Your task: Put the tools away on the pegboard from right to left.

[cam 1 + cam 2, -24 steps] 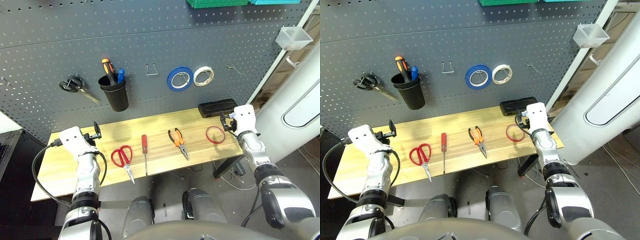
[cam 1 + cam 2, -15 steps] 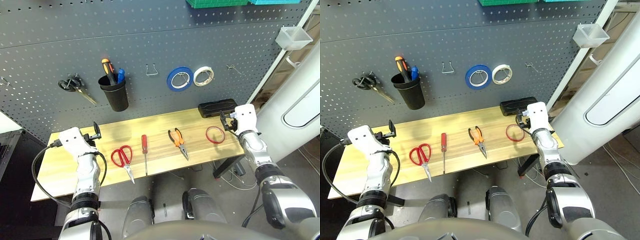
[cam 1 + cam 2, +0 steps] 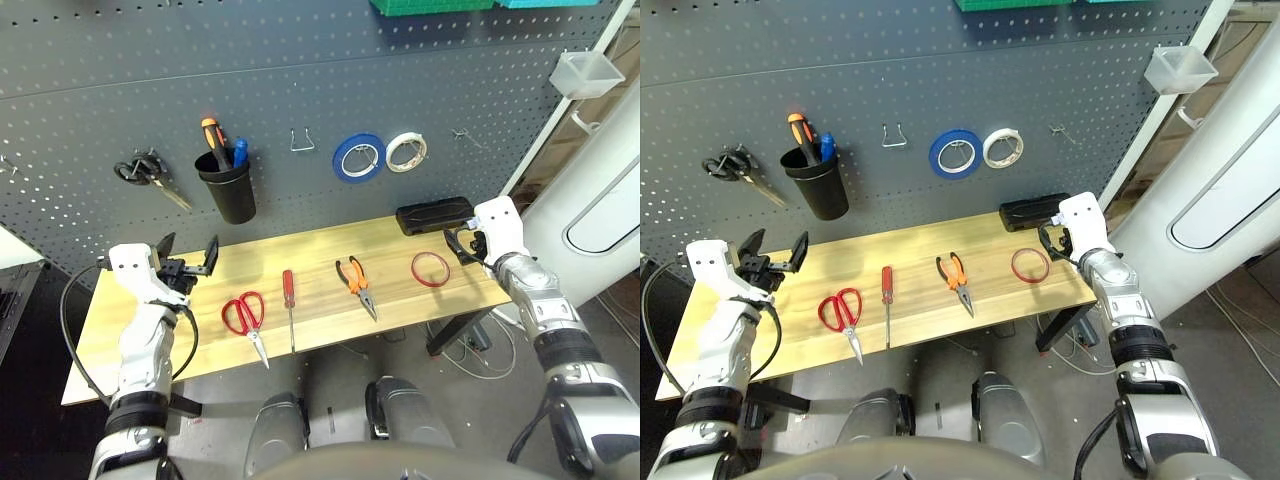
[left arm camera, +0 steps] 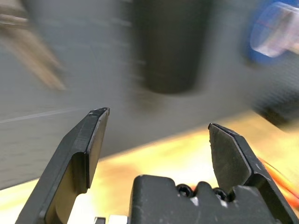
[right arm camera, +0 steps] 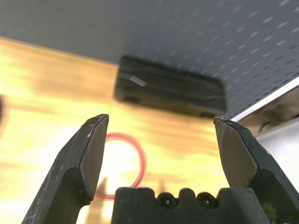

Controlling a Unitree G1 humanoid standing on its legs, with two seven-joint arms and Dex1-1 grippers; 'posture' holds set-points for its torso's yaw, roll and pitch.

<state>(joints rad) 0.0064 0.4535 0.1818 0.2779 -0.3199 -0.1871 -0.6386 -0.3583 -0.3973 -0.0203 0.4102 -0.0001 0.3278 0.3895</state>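
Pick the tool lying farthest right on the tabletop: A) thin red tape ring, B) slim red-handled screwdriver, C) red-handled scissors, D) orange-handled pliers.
A: the red tape ring lies right of the pliers, screwdriver and scissors, nearest the right gripper.

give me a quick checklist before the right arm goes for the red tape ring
1. Right gripper open and empty: ok.
2. Red tape ring lying flat on the table, free of other things: ok.
3. Ring is the rightmost tool, so first in order: ok.
4. Free hook on the pegboard, right of the white tape roll: ok.
5. Black box close behind the ring could crowd the approach: cannot tell.
6. Left gripper open, well away near the scissors: ok.
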